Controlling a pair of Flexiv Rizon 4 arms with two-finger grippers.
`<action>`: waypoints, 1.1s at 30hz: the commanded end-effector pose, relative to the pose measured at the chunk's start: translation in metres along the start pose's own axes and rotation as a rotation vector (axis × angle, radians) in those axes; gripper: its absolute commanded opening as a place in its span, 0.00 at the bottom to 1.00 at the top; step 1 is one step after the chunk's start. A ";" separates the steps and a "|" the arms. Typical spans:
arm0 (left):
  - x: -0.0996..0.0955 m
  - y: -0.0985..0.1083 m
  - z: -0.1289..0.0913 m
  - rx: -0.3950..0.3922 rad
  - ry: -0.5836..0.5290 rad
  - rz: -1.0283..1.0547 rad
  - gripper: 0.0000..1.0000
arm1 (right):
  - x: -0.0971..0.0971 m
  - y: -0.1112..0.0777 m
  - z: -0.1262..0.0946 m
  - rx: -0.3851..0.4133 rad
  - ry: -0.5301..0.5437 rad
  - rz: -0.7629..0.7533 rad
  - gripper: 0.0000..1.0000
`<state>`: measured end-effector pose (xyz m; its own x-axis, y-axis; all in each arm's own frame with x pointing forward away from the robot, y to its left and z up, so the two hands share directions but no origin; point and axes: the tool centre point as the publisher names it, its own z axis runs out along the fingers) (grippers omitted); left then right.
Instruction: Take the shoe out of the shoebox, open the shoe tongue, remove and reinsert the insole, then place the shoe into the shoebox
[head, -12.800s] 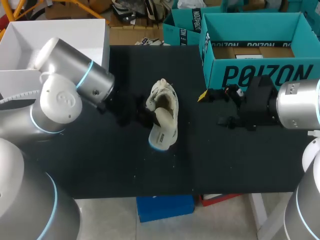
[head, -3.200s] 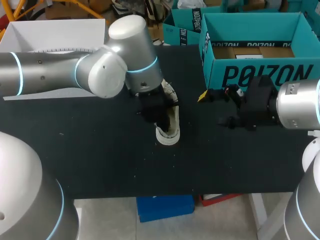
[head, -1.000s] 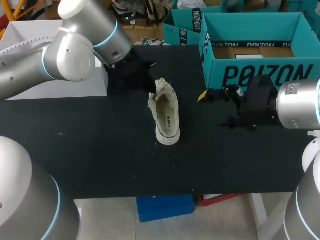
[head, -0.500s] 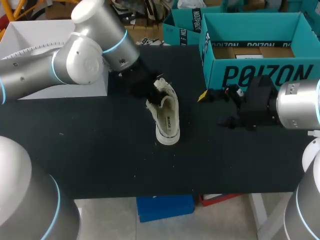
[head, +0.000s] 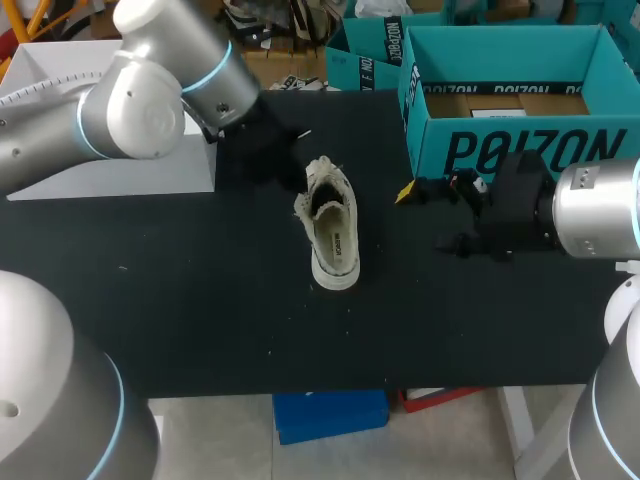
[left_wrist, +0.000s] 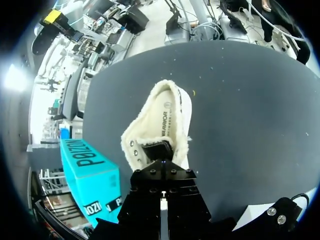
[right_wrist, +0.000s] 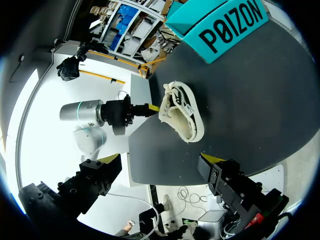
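Cream-white and a little fuzzy round the edges, the shoe (head: 333, 238) sits sole-down on the black table (head: 200, 300), roughly in the middle of it, with its opening facing up. Its rounded heel end points toward the near edge of the table and its eyelet end points away, toward the far side. Inside, the insole (head: 340, 243) lies flat with a line of print showing along it. The shoe is out of the teal shoebox (head: 510, 150), which stands open at the far right of the table, well apart from the shoe, with a brown bottom showing inside.

From where I stand, the left arm (head: 150, 95) comes in over the far left corner and angles down toward the shoe's eyelet end. The left gripper (right_wrist: 148, 107) is right at that end: the right wrist view shows its yellow tip at the rim of the shoe, and the left wrist view shows the shoe lying directly ahead of the gripper's black body, with a dark patch at the shoe's nearest edge. Whether it has actually caught hold of the shoe there I cannot tell.

The right arm (head: 600, 210) reaches in level from the right side, in front of the shoebox. The right gripper (head: 437, 215) hangs spread wide with nothing between its yellow tips, pointing toward the shoe but clear of it.
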<state>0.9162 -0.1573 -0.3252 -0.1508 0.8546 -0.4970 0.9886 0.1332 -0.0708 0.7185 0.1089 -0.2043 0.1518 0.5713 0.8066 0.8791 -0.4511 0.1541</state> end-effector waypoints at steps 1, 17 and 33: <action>-0.010 0.002 0.004 0.001 0.003 0.011 0.00 | 0.000 0.000 0.001 0.000 0.000 0.000 1.00; -0.020 -0.016 0.044 0.081 0.035 0.045 0.00 | 0.000 0.000 0.001 0.000 0.000 0.000 1.00; -0.019 -0.012 0.006 0.032 0.053 0.076 0.00 | 0.000 0.000 0.001 0.000 0.000 0.000 1.00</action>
<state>0.9152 -0.1883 -0.3424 -0.0806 0.8774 -0.4730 0.9956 0.0485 -0.0798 0.7185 0.1089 -0.2042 0.1518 0.5713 0.8066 0.8790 -0.4511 0.1541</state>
